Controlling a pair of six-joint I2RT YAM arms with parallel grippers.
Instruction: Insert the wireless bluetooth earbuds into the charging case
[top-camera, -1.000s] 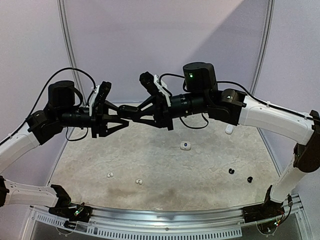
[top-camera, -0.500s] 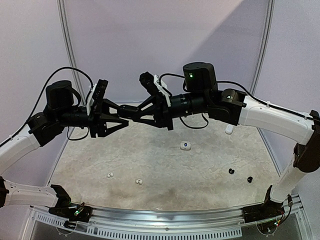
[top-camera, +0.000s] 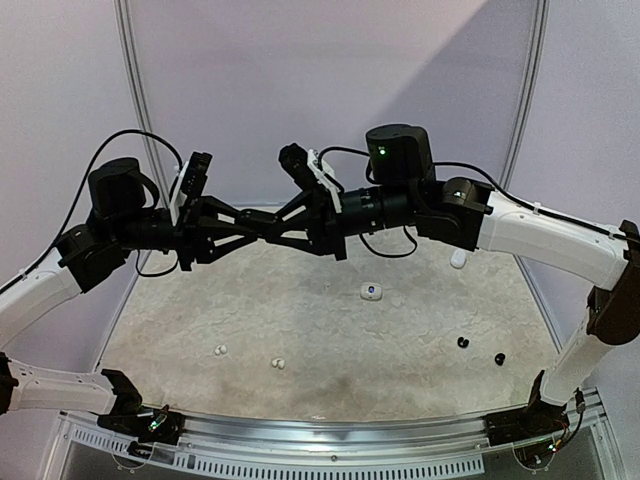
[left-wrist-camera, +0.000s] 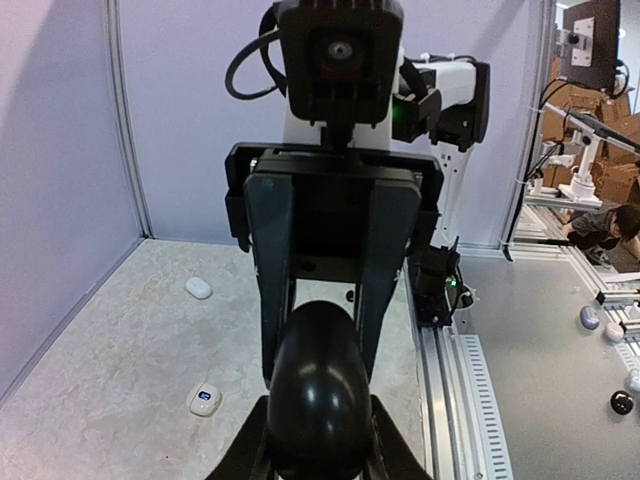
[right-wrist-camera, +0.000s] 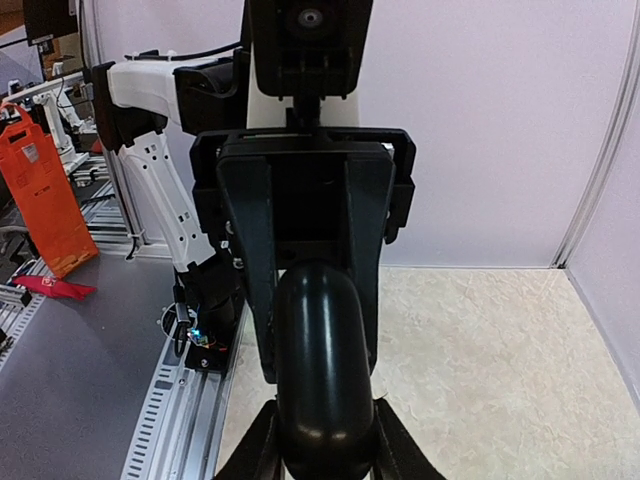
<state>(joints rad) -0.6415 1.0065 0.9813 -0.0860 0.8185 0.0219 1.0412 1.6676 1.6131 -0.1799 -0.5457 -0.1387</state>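
Earbuds (top-camera: 219, 350) in white lie near left on the counter (top-camera: 330, 330), two loose pairs. Above it, left hand (left-wrist-camera: 318, 420) and right hand (right-wrist-camera: 322, 420) both clamp one black case (top-camera: 256, 220) in mid-air. Farther right sits a white case (top-camera: 371, 291); two black earbuds (top-camera: 462, 342) lie apart, near right.

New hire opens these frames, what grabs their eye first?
The left claw and right claw meet in mid-air, both clamped on one glossy black charging case. Below on the table, white earbuds lie near-left and black earbuds near-right.
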